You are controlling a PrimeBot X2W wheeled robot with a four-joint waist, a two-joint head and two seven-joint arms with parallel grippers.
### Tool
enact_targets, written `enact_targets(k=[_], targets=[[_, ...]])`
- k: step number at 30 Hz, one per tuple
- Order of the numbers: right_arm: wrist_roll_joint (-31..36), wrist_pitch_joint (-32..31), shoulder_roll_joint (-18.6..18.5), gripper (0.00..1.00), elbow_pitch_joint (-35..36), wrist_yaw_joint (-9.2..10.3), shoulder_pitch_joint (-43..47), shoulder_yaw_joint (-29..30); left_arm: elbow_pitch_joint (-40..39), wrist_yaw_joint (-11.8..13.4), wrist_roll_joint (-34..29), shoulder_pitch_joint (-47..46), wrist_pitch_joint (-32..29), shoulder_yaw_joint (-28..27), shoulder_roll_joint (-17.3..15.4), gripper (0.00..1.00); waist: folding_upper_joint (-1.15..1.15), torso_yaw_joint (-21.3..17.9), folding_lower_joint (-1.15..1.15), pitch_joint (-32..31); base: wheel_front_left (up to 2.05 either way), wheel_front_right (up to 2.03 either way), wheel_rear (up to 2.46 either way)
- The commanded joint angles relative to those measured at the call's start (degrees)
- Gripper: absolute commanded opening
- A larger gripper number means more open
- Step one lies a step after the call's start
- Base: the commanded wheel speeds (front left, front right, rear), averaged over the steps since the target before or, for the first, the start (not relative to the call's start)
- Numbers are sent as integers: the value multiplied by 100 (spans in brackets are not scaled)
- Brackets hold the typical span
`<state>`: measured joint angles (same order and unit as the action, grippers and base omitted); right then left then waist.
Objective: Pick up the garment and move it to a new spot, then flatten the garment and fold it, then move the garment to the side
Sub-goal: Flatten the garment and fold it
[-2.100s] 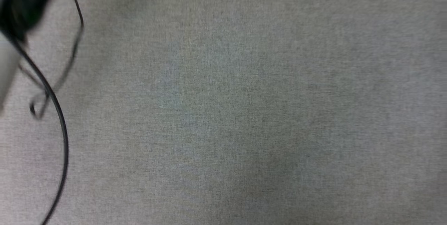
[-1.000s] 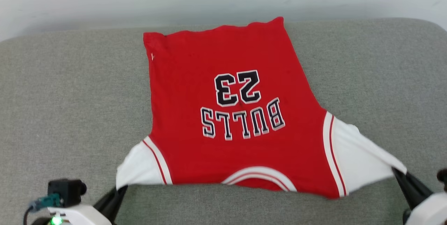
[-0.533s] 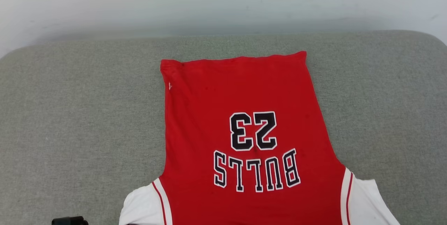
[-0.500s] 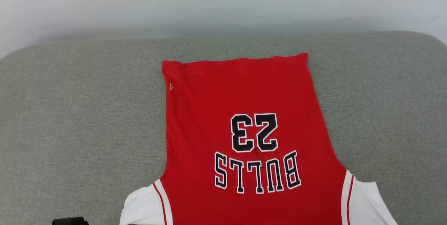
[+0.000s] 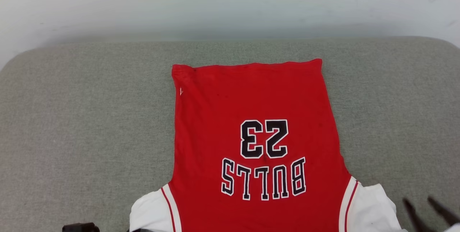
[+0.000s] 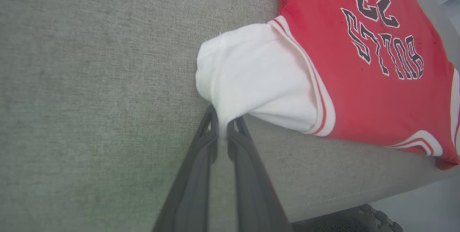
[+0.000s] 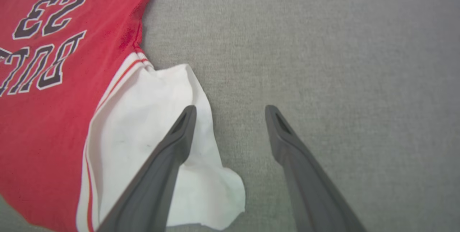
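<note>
Risk: left hand (image 6: pixel 223 117) is clamped on the garment (image 5: pixel 251 102) at its near-left sleeve (image 6: pixel 251 77), right hand (image 7: pixel 230 109) spread apart; a one-sided tug could skew it on the bench (image 5: pixel 72 117).

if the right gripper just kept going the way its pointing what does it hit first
Probably the bare grey cushion: the open right gripper points at it, with the white sleeve of the garment just off to its side. Depth is unclear.

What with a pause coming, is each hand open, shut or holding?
Left hand: shut on the garment, by a sleeve.
Right hand: open, holding nothing.
</note>
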<state>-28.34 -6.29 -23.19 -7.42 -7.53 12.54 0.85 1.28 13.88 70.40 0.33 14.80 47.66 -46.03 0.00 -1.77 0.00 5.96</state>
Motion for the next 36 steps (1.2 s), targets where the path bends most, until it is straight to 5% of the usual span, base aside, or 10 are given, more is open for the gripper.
enact_targets(k=[1,6,14,27,36], targets=[[37,44,-80,100,293,8,-298,131,-47,27,-97,-98,32,-57,38,0,0,36,0,28,0,0,0],[69,-342,-470,100,1136,7,-1366,514,-239,77,-390,-329,41,-125,97,0,0,251,0,248,0,0,0],[45,-1642,-1065,100,1322,7,-3432,24,-418,66,-816,-961,14,-110,303,0,0,720,0,846,0,0,0],[35,-4742,-1545,100,-442,7,-5888,-1431,-386,-51,-1345,-1728,37,-143,945,0,0,1529,0,1756,0,0,0],[185,-5575,-1727,100,-1308,8,-6625,-1782,-261,-246,-1675,-2034,49,-325,1501,0,0,1947,0,2311,0,0,0]])
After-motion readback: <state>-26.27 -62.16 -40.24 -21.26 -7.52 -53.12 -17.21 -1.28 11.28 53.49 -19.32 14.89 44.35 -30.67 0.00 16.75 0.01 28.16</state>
